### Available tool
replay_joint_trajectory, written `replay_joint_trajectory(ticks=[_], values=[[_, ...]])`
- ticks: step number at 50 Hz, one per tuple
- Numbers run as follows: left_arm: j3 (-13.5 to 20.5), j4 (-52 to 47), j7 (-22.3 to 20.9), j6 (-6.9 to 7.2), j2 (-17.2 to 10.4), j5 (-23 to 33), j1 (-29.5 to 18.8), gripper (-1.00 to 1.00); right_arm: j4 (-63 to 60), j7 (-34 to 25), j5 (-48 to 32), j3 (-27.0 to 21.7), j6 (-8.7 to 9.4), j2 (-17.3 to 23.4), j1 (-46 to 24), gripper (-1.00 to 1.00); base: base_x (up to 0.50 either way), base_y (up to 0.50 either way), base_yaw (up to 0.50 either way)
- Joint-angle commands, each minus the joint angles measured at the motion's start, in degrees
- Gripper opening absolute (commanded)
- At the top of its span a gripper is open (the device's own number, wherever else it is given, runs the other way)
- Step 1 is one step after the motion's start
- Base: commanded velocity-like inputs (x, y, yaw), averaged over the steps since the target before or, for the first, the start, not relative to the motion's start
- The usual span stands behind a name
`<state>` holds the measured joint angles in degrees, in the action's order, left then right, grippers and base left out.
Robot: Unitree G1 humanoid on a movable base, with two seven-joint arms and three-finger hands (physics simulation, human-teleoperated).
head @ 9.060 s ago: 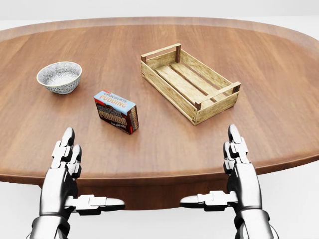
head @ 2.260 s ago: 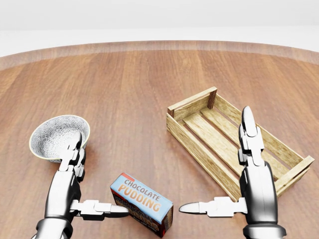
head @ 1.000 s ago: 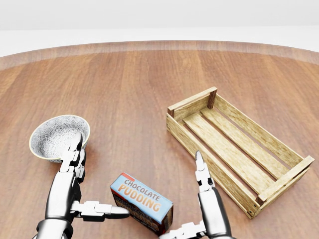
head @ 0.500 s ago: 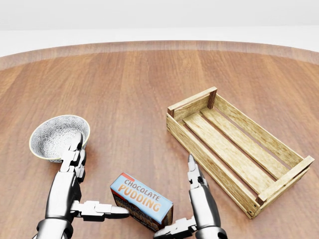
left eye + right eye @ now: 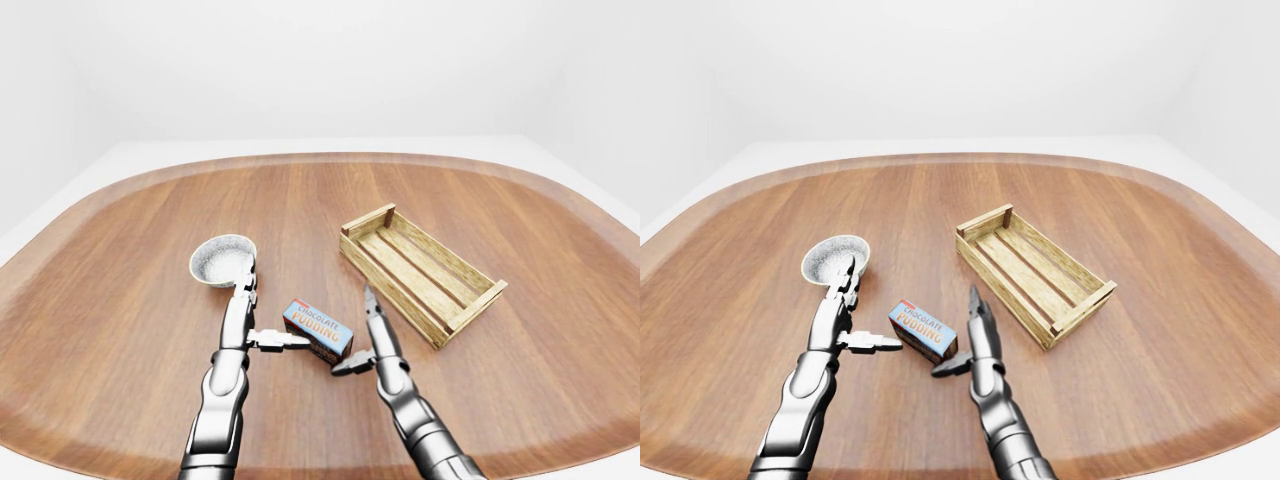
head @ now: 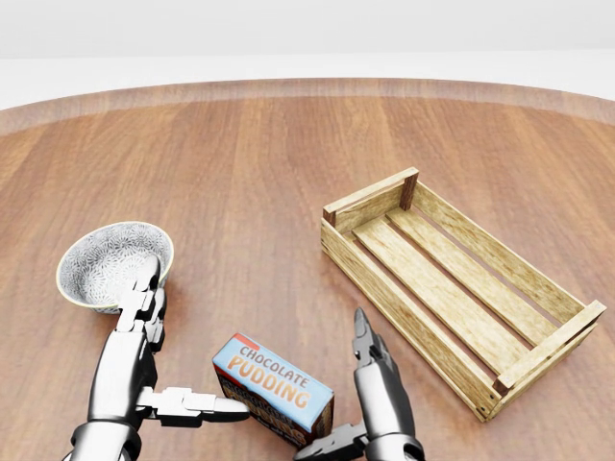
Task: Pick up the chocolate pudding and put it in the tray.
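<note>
The chocolate pudding box, blue-topped with dark sides, lies on the wooden table between my two hands. My left hand is open, fingers pointing up the view, its thumb tip at the box's left end. My right hand is open just right of the box, fingers up and thumb reaching toward the box's lower right corner. Neither hand closes round the box. The slatted wooden tray stands empty to the right, a short gap from my right hand.
A patterned grey bowl sits at the left, just above my left hand's fingertips. The oval table's rim runs close below my arms in the left-eye view.
My right hand has moved left from over the tray's near wall to beside the pudding box. The left hand, box, tray and bowl have not moved over the last seconds.
</note>
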<state>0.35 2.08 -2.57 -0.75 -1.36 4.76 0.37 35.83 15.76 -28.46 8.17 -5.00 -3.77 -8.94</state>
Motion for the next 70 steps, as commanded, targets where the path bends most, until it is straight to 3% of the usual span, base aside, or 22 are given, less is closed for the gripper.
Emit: replay_joint_trajectory(ticks=[1, 18, 34, 35, 36, 37, 38, 39, 52, 70], values=[[0.64, 0.09, -0.14, 0.06, 0.29, -1.72, -0.44, 1.0, 2.6, 1.47, -1.58, 0.94, 0.0, -0.83, -0.34, 1.0, 0.0, 0.0, 0.0], [0.66, 0.08, -0.14, 0.09, 0.28, -1.73, -0.46, 1.0, -2.33, 0.11, -3.87, 4.15, 0.0, -2.76, 3.34, 1.0, 0.0, 0.0, 0.0], [0.65, 0.09, -0.17, 0.08, 0.27, -1.74, -0.47, 1.0, 3.24, 2.14, -5.29, 4.39, 0.0, -3.22, 1.5, 1.0, 0.0, 0.0, 0.0], [0.65, 0.1, -0.16, 0.04, 0.27, -1.73, -0.47, 1.0, 4.18, 2.27, -5.27, 4.24, 0.0, -3.28, 0.96, 0.95, 0.0, 0.0, 0.0], [0.66, 0.1, -0.16, 0.04, 0.28, -1.74, -0.47, 1.0, 5.23, 2.53, -5.34, 4.13, 0.0, -3.34, 0.42, 0.61, 0.0, 0.0, 0.0], [0.66, 0.1, -0.16, 0.05, 0.28, -1.74, -0.47, 1.0, 7.43, 3.28, -5.47, 3.94, 0.0, -3.34, -0.46, 0.0, 0.0, 0.0, 0.0], [0.66, 0.1, -0.16, 0.05, 0.27, -1.73, -0.47, 1.0, 10.2, 4.29, -5.71, 3.71, 0.0, -3.35, -1.51, -0.82, 0.0, 0.0, 0.0], [0.66, 0.1, -0.16, 0.04, 0.27, -1.74, -0.47, 1.0, 9.97, 3.96, -5.68, 3.54, 0.0, -3.47, -1.51, -1.0, 0.0, 0.0, 0.0], [0.65, 0.09, -0.15, 0.06, 0.27, -1.72, -0.47, 1.0, 12.41, 4.84, -5.38, 2.86, 0.0, -3.44, -2.17, -1.0, 0.0, 0.0, 0.0], [0.66, 0.09, -0.15, 0.08, 0.28, -1.73, -0.46, 1.0, -6.36, 0.72, -3.77, 5.32, 0.0, -2.88, 5.25, -1.0, 0.0, 0.0, 0.0]])
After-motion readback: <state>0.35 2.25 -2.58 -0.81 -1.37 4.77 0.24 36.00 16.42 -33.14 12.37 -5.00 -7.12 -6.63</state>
